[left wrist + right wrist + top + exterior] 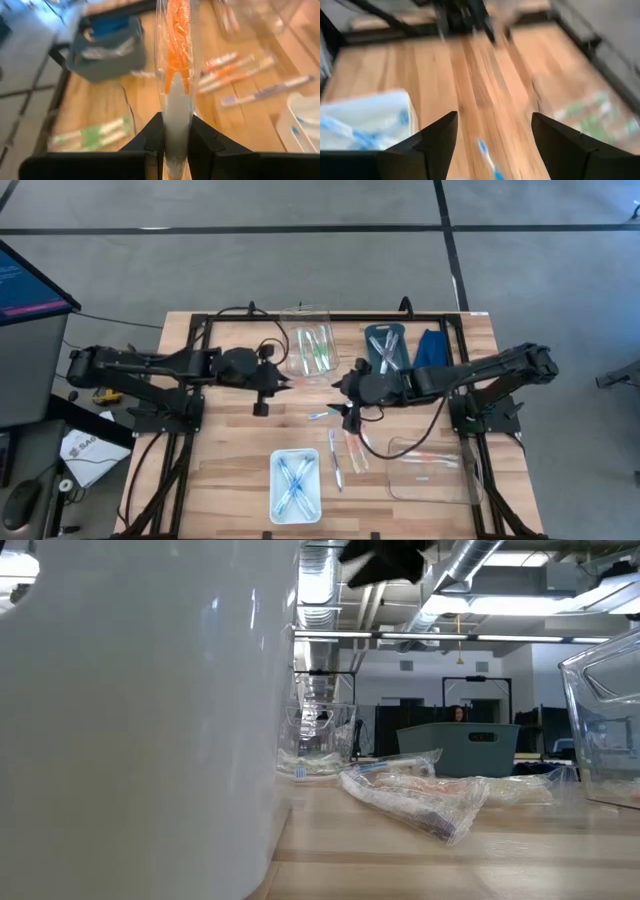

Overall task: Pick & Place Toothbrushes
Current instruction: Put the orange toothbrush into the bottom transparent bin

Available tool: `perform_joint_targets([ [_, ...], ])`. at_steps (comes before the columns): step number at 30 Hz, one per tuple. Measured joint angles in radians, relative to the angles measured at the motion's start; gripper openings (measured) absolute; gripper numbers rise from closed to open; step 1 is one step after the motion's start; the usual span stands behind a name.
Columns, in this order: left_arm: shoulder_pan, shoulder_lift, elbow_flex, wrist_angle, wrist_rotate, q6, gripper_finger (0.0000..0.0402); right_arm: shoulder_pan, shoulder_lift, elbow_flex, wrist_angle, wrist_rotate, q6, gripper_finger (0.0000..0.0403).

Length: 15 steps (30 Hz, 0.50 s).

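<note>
Two dark arms reaching inward toward each other, left tool (176, 137) pinched tight, right tool (495, 135) fingers spread wide.

Both arms are matte black, built of slim tubular links with bulkier rounded joint housings, each bolted to a black frame base at the worktop's 9 and 3 o'clock edges. Thin black cables loop loosely off each forearm. The left pincer (176, 145) has two flat, wedge-shaped black fingers; the right pincer (495, 145) shows the same angular dark fingers
</note>
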Motion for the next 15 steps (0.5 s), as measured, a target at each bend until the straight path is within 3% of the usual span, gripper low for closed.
perform_joint_targets([
  [7,-0.007,0.103,0.116,-0.267,0.014,-0.069,0.0045,-0.041,0.000,0.048,-0.114,-0.037,0.014,0.0248],
  [15,-0.048,0.274,0.181,-0.324,0.018,-0.078,0.0047,-0.069,0.008,0.178,-0.234,-0.127,-0.010,0.0248],
])
